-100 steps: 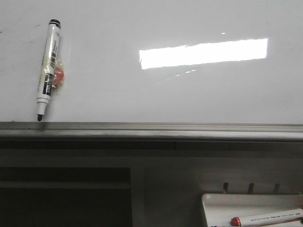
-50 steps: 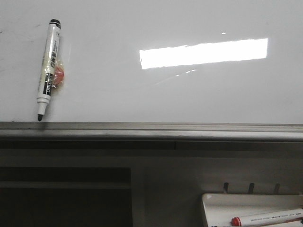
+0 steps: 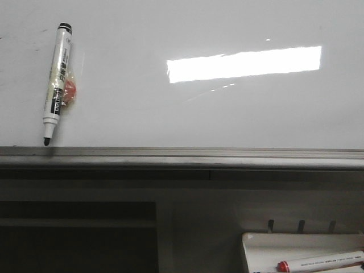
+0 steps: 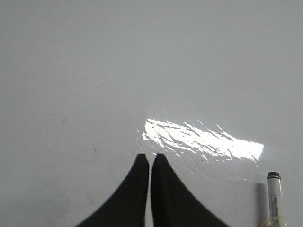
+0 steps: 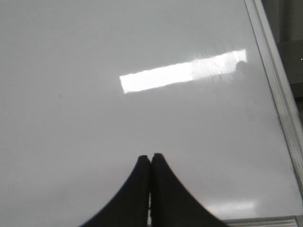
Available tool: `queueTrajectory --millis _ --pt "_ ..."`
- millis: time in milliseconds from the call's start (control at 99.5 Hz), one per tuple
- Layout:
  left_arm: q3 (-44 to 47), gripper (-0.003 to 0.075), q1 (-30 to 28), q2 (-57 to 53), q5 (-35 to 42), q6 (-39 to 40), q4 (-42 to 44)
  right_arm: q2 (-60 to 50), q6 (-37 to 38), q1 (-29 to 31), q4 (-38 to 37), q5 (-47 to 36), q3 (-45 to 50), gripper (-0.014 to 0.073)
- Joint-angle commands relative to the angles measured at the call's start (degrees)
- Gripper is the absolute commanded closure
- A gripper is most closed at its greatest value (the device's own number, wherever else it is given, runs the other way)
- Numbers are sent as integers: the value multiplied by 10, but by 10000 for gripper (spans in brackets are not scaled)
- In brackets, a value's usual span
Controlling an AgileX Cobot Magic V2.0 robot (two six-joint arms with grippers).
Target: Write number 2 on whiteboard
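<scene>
Glossy, smooth whiteboard (image 3: pixel 187 114) mirrors a bright light. Its lower rail (image 3: pixel 182 154) looks like brushed grey metal. The marker (image 3: pixel 57 82) has a smooth plastic barrel.

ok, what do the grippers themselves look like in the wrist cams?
Both alike: left gripper and right gripper each show two plain matte-black fingers, broad at the base and curving to narrow tips. No markings, pads or cables visible; the arms themselves are out of frame.
</scene>
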State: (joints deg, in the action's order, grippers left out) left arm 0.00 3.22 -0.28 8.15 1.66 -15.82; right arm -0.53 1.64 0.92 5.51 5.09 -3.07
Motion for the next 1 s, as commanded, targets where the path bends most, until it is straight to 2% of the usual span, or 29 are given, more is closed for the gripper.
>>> queueTrajectory --millis 0,100,191,281,512,643,693,764,884,934,995 --pt "6 741 -2 -15 37 5 -17 -11 1 3 1 5 -39 643" --pt "-10 741 -1 -15 -20 5 -8 -2 1 3 7 36 -64 643" --pt "-54 741 -1 -9 -114 -2 33 17 1 3 7 86 -91 643" --pt "-108 741 -1 9 -171 -7 75 41 1 3 12 139 -116 643" --pt "-235 741 -1 87 -333 -74 134 125 1 3 21 277 -205 643" --pt "-257 736 -1 126 -348 -91 130 158 1 3 21 300 -233 643" --pt "-257 701 0 134 -335 -91 117 161 1 3 22 294 -235 643" --pt "-257 589 0 141 -318 -91 86 161 1 3 22 293 -235 643" --pt "-257 321 0 151 -300 -91 14 161 1 3 22 303 -235 643" --pt "-256 262 0 158 -286 -91 -3 161 1 3 22 307 -235 643" --pt "-255 248 0 168 -264 -91 -5 161 1 3 22 309 -233 643"
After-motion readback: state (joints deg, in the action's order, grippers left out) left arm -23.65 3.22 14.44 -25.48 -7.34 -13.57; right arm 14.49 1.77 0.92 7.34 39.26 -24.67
